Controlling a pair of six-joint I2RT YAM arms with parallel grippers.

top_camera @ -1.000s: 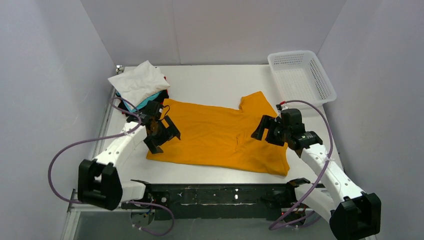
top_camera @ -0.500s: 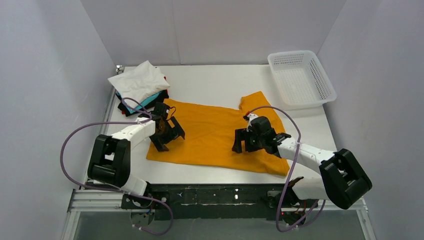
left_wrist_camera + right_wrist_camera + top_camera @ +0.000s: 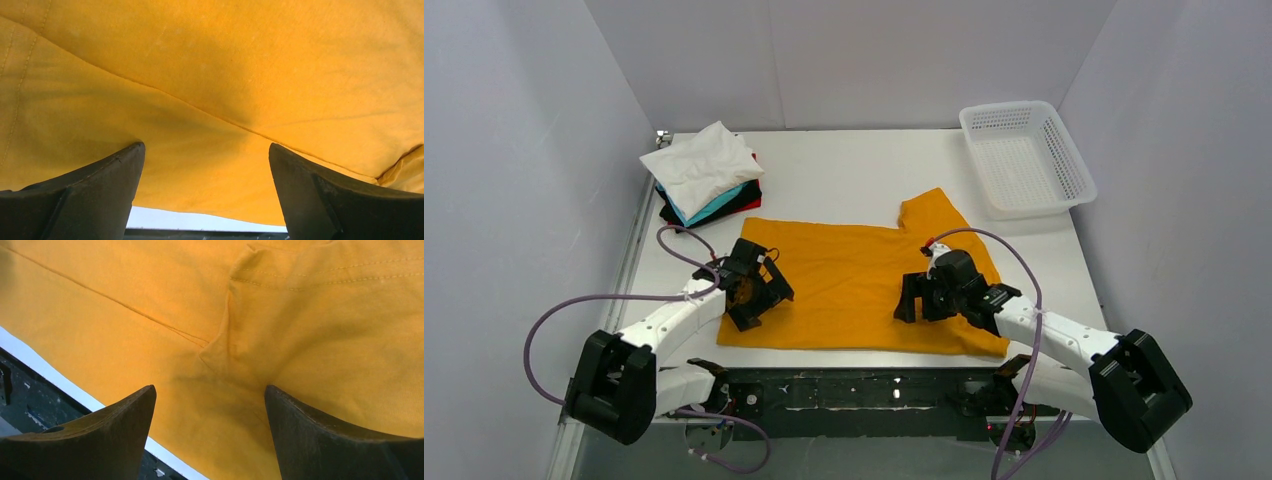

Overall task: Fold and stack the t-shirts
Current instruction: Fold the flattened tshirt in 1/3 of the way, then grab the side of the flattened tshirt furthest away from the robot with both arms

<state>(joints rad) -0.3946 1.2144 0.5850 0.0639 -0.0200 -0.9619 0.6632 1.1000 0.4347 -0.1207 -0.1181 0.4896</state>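
left arm (image 3: 674, 315) low, jaws apart | right arm (image 3: 1049, 328) low, jaws apart

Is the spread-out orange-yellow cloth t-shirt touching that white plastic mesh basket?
Apart. The top view shows bare white table between the sleeve of the orange-yellow t-shirt and the white mesh basket.

flat shirt (image 3: 844, 280): plain orange-yellow | folded stack: white shirt (image 3: 699, 165) on top, teal layer (image 3: 716, 206), black layer (image 3: 672, 214), red edge (image 3: 754, 205) | basket (image 3: 1014, 106): white mesh | table (image 3: 854, 170): white | cables (image 3: 564, 310): purple

Orange-yellow shirt (image 3: 854, 285): matt cloth, stitched seams.
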